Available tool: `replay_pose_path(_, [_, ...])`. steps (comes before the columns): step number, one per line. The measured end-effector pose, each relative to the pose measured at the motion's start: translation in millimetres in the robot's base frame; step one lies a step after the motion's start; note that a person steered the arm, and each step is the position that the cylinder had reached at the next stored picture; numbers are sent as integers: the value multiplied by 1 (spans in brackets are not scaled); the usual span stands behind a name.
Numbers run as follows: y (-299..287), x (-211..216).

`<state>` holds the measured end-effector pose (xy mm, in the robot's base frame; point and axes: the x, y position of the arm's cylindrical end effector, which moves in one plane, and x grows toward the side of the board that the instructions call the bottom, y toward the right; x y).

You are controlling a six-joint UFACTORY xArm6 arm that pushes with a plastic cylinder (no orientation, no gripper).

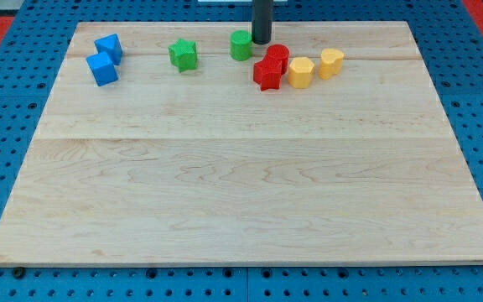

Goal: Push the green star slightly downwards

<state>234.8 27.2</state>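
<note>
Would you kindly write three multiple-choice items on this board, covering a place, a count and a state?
1. My tip stands next to which block?
A. green star
B. green cylinder
C. blue cube

2. How many yellow blocks are there?
A. one
B. two
C. three

3. The green star is:
A. touching a red block
B. stacked on a blue block
C. standing apart from every other block

Answers:
1 B: my tip is just at the view's right of the green cylinder.
2 B: two yellow blocks sit side by side.
3 C: bare board shows all around it.
</note>
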Motion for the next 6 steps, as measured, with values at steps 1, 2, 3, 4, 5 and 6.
replay_pose_path(1, [-43,-29])
replay_pose_path(2, [-69,-43])
replay_pose_path(3, [-99,-41])
replay_pose_path(4, [-131,-41])
replay_pose_path(5, [-119,-24])
replay_pose_path(6, [-127,-4])
